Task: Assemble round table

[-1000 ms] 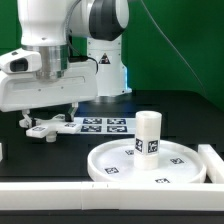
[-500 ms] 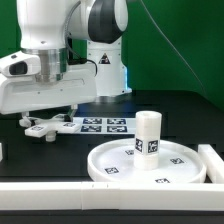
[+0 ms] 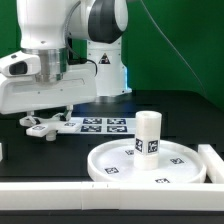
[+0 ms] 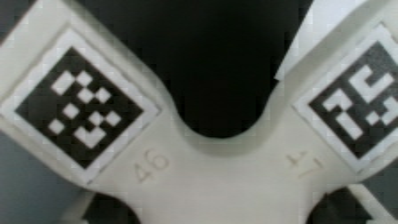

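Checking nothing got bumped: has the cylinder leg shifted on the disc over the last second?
No. The cylinder leg stands upright at the same spot on the round disc, unchanged against the disc's rim.

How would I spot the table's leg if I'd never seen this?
Find the big white rimmed disc. Standing upright on it is the leg, a short thick white cylinder. It's the only tall round part, with a small black-and-white tag on its side.

No legible text except the numbers beside the tags in the wrist view.
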`<state>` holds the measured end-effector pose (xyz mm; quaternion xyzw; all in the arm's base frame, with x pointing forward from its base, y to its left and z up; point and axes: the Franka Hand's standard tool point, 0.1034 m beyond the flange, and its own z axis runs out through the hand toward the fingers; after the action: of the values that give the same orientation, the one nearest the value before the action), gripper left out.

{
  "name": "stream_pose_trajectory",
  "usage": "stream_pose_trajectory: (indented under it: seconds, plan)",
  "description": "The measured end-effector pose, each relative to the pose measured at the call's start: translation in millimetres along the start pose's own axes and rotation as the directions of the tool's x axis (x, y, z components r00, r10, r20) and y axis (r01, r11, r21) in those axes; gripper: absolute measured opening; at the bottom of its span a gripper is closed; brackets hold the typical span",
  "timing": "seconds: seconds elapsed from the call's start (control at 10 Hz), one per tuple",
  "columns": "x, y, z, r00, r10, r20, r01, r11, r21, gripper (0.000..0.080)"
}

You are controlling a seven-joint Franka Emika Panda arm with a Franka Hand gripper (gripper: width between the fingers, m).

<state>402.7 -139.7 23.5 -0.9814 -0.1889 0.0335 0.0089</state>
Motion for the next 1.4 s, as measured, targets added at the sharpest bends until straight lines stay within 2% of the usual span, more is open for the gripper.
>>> stream_pose_trajectory:
  seconds: [0.2,0.3,0.5,0.9,1.0,1.4]
  plan:
    - [1.3,-1.2,-1.4,1.0,0.006,0.001,-0.006,1.0,0.005,0.0453]
    - [10.8,-5.2,-12.7,1.0,0.031,-0.004,-0.031,0.999,0.019,0.0453]
    - [32.7,-16.5,-35.2,0.995,0.093,-0.035,-0.092,0.996,0.021,0.0453]
    - [85.9,-43.2,-57.5,0.978,0.2,-0.061,-0.197,0.979,0.042,0.0455]
    - [94.1,-50.3,-61.0,0.974,0.219,-0.057,-0.216,0.975,0.051,0.0455]
    - [95.5,-50.9,-60.8,0.974,0.219,-0.055,-0.216,0.975,0.054,0.0455]
